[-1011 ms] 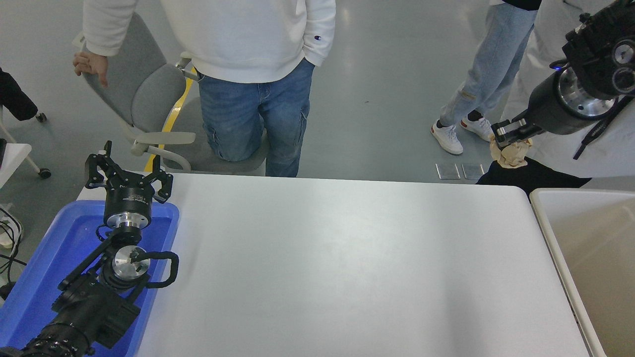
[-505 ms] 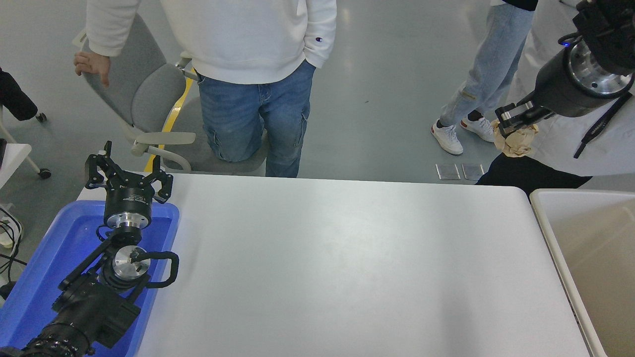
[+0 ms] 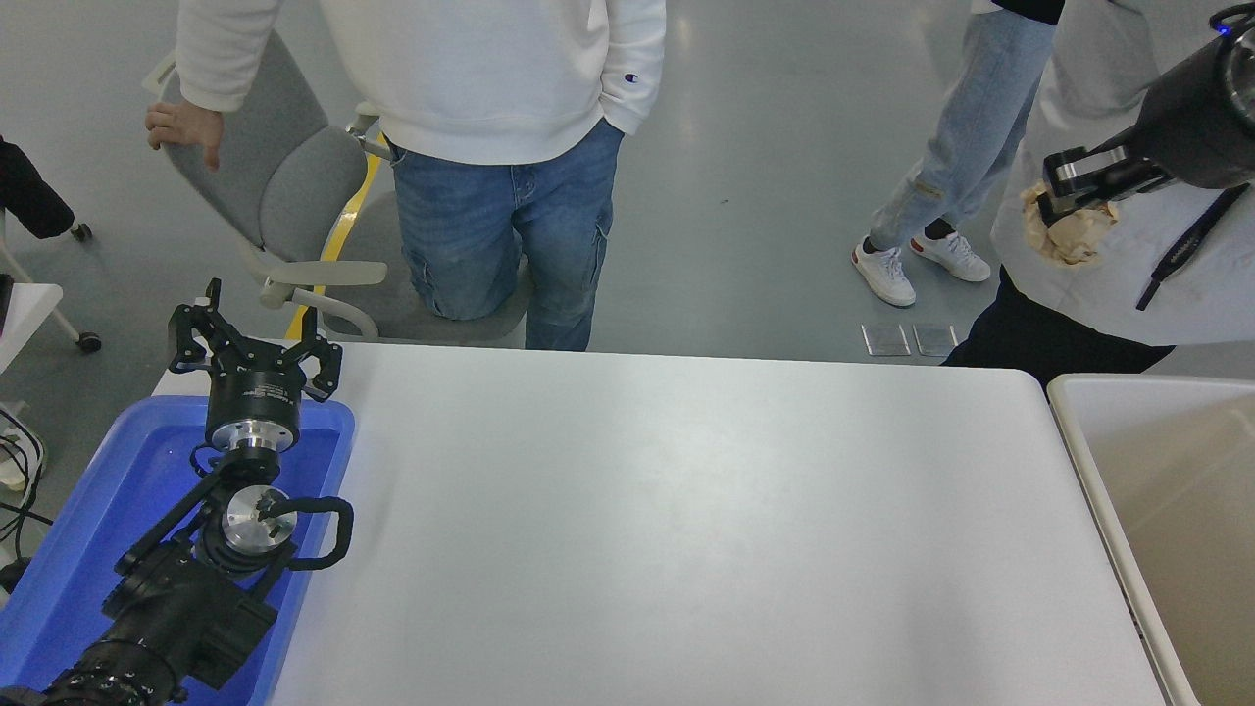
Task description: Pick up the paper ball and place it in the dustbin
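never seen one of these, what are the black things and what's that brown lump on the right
This is one picture from a camera high on a robot, looking down over its white table. The black things are its two arms. The left gripper rests open above a blue tray at the lower left. The right gripper comes in at the upper right, held high in the air, shut on the brown lump: a crumpled paper ball. The cream container at the right edge is the dustbin. The tabletop itself looks bare. People stand at the far side beside a grey chair.
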You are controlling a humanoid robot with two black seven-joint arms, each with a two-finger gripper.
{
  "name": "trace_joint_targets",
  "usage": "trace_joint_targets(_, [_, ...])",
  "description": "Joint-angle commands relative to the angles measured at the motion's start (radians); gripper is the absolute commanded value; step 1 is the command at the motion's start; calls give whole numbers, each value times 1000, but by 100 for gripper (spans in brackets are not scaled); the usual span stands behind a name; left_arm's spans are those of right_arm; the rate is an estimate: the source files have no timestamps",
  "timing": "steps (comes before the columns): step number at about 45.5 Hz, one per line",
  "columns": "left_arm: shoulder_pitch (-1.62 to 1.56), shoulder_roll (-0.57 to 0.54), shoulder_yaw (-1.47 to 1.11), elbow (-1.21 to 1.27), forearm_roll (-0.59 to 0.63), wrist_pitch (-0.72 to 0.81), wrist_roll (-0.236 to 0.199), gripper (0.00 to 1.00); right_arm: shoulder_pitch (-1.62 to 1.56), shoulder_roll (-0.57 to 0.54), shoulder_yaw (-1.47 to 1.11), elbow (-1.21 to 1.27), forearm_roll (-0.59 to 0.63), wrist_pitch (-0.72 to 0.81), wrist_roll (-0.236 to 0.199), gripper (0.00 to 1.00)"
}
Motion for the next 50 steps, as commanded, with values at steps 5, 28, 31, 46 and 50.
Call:
trace_joint_targets(5, [0,0,0,0,0,0,0,99,-51,-118,11,-85,1,-42,0,0])
trace_joint_targets(28, [0,0,0,0,0,0,0,99,-158,-320,34,-213,23,-176,-2,0])
trace_joint_targets(31, [0,0,0,0,0,0,0,99,-194,-348,44,-239,49,-208,-2,0])
trace_joint_targets(46, [0,0,0,0,0,0,0,99,-414,-508,111,-395,304,-340,0,0])
trace_joint_targets(50, [0,0,-1,0,0,0,0,99,-451,-520,111,-429,446,-354,0,0])
